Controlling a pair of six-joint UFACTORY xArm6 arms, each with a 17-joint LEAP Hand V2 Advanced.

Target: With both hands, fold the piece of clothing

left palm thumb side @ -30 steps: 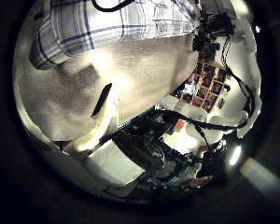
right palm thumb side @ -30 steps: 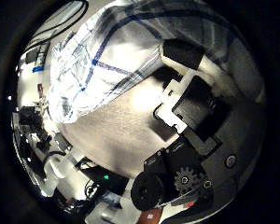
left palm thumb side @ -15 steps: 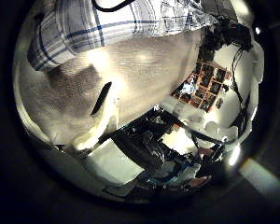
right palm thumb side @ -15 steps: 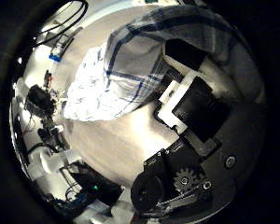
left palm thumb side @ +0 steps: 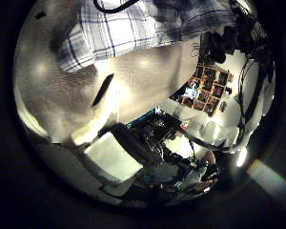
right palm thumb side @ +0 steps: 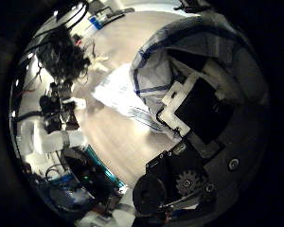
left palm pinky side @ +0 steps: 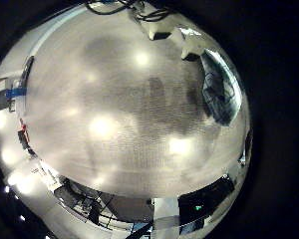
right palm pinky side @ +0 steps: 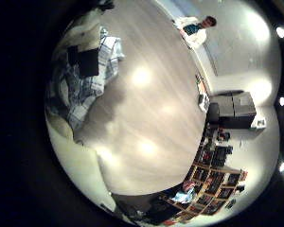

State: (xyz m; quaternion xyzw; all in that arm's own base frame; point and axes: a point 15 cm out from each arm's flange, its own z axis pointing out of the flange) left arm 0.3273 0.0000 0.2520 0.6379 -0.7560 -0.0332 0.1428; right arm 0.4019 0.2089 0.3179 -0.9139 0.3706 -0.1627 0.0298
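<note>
Close against the right hand [right palm thumb side: 194,104], soft plaid shirt [right palm thumb side: 147,71] cloth bunches in rumpled folds, and its fingers look curled into the fabric. Beyond, the shirt drapes above the smooth pale table [right palm pinky side: 156,90]; the left hand's [left palm thumb side: 110,157] fingers I cannot tell.

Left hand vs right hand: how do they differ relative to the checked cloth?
Right hand is curled on the bunched checked cloth; left hand holds none that shows. The cloth sits close to the right palm; the left palm faces mostly bare table, cloth at its edge. Both hang over the table.
</note>
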